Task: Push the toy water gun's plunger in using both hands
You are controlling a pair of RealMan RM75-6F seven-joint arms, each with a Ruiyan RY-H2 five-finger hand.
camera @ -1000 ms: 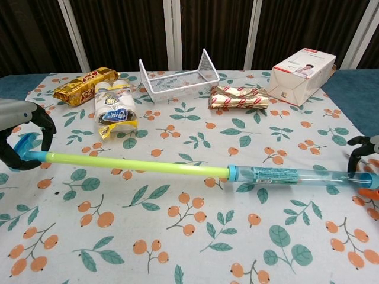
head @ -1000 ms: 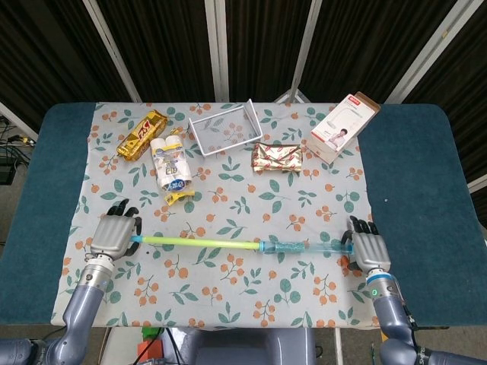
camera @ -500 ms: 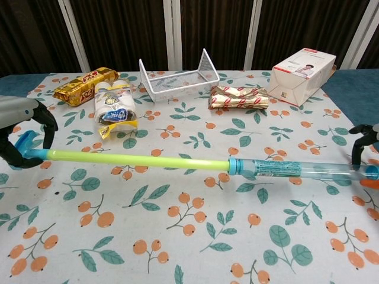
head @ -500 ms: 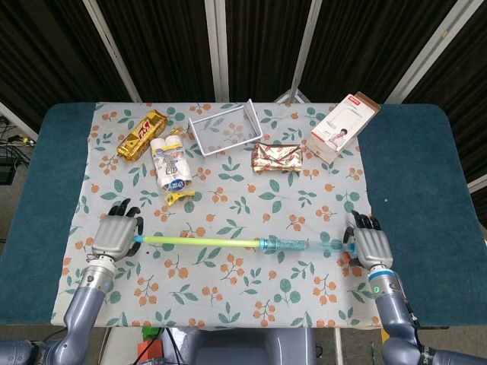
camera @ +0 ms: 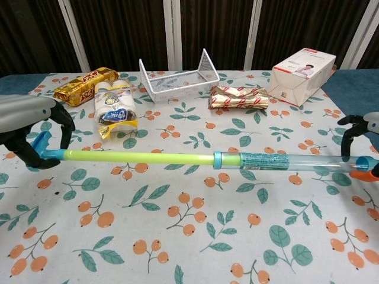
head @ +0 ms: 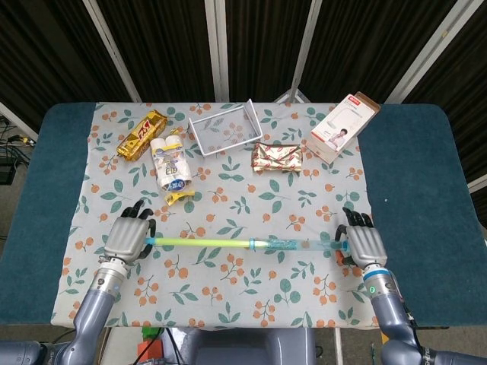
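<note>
Left hand (head: 131,238): fingers curled around the blue handle end of the plunger (camera: 139,156), clamped on it; one left hand in view.
Right hand (head: 364,244): fingers curled over the far end of the barrel (camera: 290,161), by the orange tip (camera: 363,175); it grips that end. One right hand in view.
Toy water gun (head: 251,243): one, stretched level between the two hands just above the table (head: 411,198), running left to right.
Plunger: yellow-green rod, from the left hand to the blue collar (camera: 217,159) near the middle of the gun; a long part of the rod is outside the barrel.
Barrel: clear blue tube with a printed label, from the collar to the right hand.
Beyond the left hand: one gold snack bag (head: 141,134), one wrapped bundle of small bottles (head: 169,163) beside it, the yellow end of its wrapping at the front of the bundle.
Beyond the middle of the gun: one white wire basket (head: 225,128) and one gold foil packet (head: 278,157).
Beyond the right hand: one white and red carton (head: 344,127), lying near the table's far edge.
Table: covered by one leaf-and-berry patterned cloth (head: 228,296), dark blue at both sides.
</note>
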